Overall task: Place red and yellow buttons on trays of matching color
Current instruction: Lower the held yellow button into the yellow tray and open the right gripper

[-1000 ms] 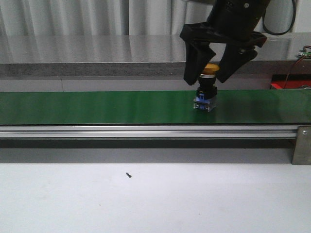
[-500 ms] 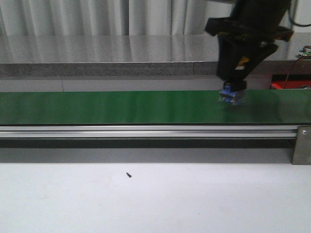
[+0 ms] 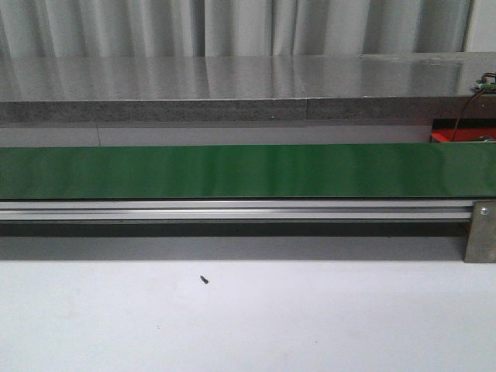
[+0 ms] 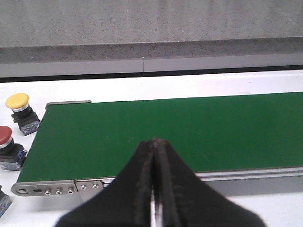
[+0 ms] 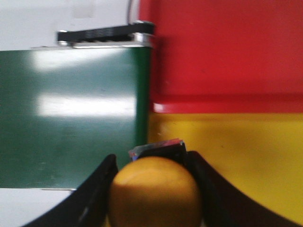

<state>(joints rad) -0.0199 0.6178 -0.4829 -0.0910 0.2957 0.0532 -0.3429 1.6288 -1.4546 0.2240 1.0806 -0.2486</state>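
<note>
Three buttons show in all: two with yellow caps and one with a red cap. One yellow-capped button [image 5: 155,191] sits clamped between the right gripper [image 5: 152,198] fingers, held at the end of the green belt [image 5: 71,118], over the edge where the belt meets the yellow tray [image 5: 246,161]. The other yellow button [image 4: 21,112] and the red button [image 4: 8,147] stand on the white table off the opposite end of the belt, the red one just beside the yellow one; a dark corner of something more shows near them, too cut off to name. There are two trays, the yellow one and a red tray [image 5: 227,52], touching edge to edge past the belt's end; the parts in view hold nothing. The left gripper [image 4: 154,189] hangs over the belt's near rail with its fingers pressed together on nothing.
</note>
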